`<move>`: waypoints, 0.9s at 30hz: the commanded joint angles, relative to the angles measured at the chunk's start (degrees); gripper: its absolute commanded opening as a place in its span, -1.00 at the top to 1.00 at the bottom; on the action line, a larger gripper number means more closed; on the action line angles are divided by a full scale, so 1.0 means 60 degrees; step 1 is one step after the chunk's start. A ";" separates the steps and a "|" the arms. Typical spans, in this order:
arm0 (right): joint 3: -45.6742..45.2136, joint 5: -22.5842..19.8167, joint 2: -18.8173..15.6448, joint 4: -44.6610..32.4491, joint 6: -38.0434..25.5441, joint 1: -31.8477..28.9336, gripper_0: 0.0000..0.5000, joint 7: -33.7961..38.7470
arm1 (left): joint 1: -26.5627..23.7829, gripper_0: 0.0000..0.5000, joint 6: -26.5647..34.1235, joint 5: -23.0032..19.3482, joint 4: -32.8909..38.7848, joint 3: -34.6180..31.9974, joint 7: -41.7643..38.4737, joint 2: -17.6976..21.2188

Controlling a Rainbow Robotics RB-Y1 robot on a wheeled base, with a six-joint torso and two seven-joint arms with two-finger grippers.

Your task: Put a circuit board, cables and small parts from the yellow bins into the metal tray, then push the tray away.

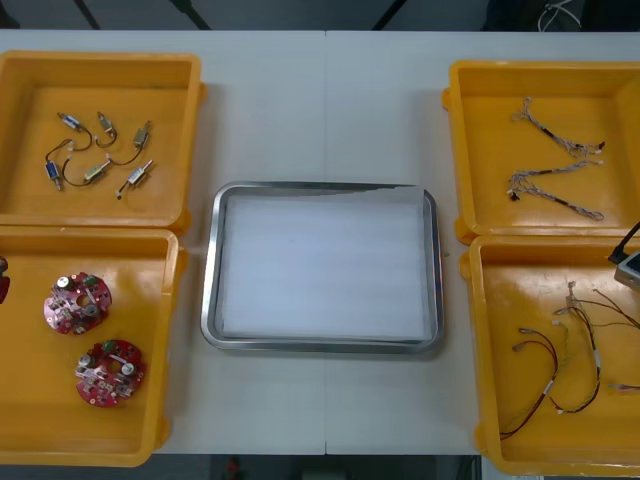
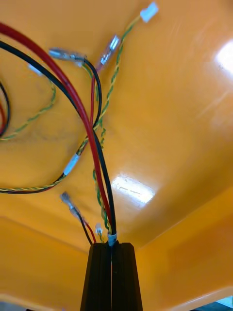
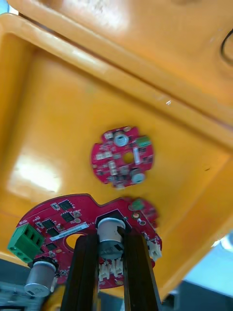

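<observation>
Clamping a board (image 3: pixel 58 223) by the silver cylinder (image 3: pixel 111 235) on its face, the left gripper (image 3: pixel 110 243) hangs above the board bin (image 3: pixel 39 121). Its fingers (image 3: pixel 83 272) stand apart by that cylinder's width. The held board hides most of a second board (image 3: pixel 143 208) beneath it. A third board (image 3: pixel 123 156) lies flat and in full sight on the bin floor. In the front view this gripper is cut off at the left edge, where a red sliver (image 1: pixel 3 290) may be the held board's rim.

The right gripper (image 2: pixel 112 244) is low in the cable bin (image 2: pixel 184 121). Its fingers are pressed together with a red and black cable (image 2: pixel 98 165) pinched at their tips; how much of it is caught is hard to make out. Thin yellow-green wires (image 2: pixel 115 73) tangle round it. In the front view a grey corner of that arm (image 1: pixel 628 262) pokes in at the right edge.

The tray (image 1: pixel 212 270) sits between the bins, bare white inside.
</observation>
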State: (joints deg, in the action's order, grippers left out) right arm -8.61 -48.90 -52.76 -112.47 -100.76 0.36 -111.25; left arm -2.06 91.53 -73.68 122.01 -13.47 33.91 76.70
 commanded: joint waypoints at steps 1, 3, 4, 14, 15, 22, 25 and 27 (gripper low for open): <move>-0.0894 -0.0463 0.0107 -0.0694 -0.0360 -0.0104 1.00 -0.0150 | -0.2001 0.98 0.0301 0.0312 0.0466 0.1453 -0.1976 -0.0317; -0.1143 -0.0551 0.0195 -0.0958 -0.0580 -0.0119 1.00 -0.0150 | -0.2689 0.96 0.0389 0.0663 0.0627 0.2156 -0.2664 -0.0580; -0.1348 -0.0580 0.0283 -0.1134 -0.0712 -0.0119 1.00 -0.0150 | -0.3085 0.97 0.0477 0.0883 0.0686 0.2581 -0.3001 -0.0727; -0.2506 -0.0771 0.1103 -0.2467 -0.1541 0.0159 1.00 -0.0063 | -0.6278 0.96 0.1488 0.2026 0.0627 0.5731 -0.5726 -0.2558; -0.2535 -0.0771 0.1132 -0.2496 -0.1541 0.0174 1.00 -0.0048 | -0.6410 0.97 0.1517 0.2055 0.0627 0.5862 -0.5843 -0.2661; -0.2960 -0.1166 0.1293 -0.3053 -0.1541 0.0423 1.00 0.0113 | -0.7245 0.96 0.1751 0.2363 0.0642 0.6888 -0.6956 -0.3862; -0.3194 -0.1577 0.1411 -0.3097 -0.1541 0.0540 1.00 0.0216 | -0.7348 0.96 0.1825 0.2758 0.0759 0.7400 -0.7352 -0.4360; -0.3253 -0.1796 0.1455 -0.3097 -0.1541 0.0628 1.00 0.0289 | -0.7406 0.96 0.1854 0.3139 0.0803 0.7752 -0.7557 -0.4623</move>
State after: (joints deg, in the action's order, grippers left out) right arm -25.49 -58.15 -45.28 -129.37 -109.56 2.14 -111.20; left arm -43.86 101.87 -57.54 124.81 29.84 -15.09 51.73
